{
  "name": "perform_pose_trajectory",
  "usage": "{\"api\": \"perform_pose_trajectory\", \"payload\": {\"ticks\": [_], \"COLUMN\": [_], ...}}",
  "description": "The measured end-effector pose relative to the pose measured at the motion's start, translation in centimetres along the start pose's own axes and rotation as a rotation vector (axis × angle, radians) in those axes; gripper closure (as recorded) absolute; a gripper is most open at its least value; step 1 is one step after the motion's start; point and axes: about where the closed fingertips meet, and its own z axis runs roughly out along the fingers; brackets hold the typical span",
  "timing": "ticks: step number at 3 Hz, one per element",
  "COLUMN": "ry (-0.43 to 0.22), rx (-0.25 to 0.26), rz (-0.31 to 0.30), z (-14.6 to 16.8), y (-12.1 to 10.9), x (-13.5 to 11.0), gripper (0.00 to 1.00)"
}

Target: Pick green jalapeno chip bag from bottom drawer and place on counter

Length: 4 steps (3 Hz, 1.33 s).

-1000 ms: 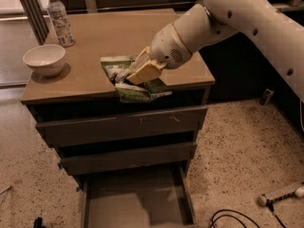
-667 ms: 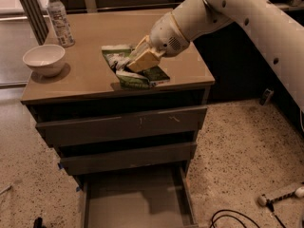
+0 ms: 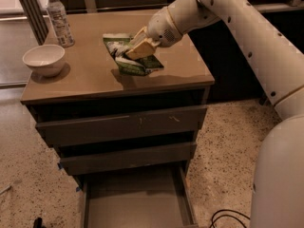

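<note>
Your tool (image 3: 138, 50) is clamped on the chip bag (image 3: 137, 66), which hangs just over the middle of the worktop (image 3: 85, 82). Set the bag down flat, then let go and lift straight up, well apart from the bowl (image 3: 43, 59) and bottle (image 3: 59, 18).

Arm (image 3: 247, 32) stretched forward, wrist angled down; gripper (image 3: 136, 51) at upper centre, fingers (image 3: 144, 45) clamped on green jalapeno chip bag (image 3: 142, 66).

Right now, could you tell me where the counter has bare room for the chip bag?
Bare counter lies front and right of the gripper, which holds the chip bag mid-counter; bowl and bottle crowd the left.
</note>
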Motion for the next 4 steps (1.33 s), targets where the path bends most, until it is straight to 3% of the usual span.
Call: {"api": "perform_pose_trajectory", "payload": {"ticks": [1,4], "ry": [-0.010,0.005], "rx": [-0.012,0.047], "rz": [0.000,0.028], "z": [3.1,4.3], "y": [-2.2,-5.3], "x": [1.6,2.6], "gripper": [1.00,1.00]}}
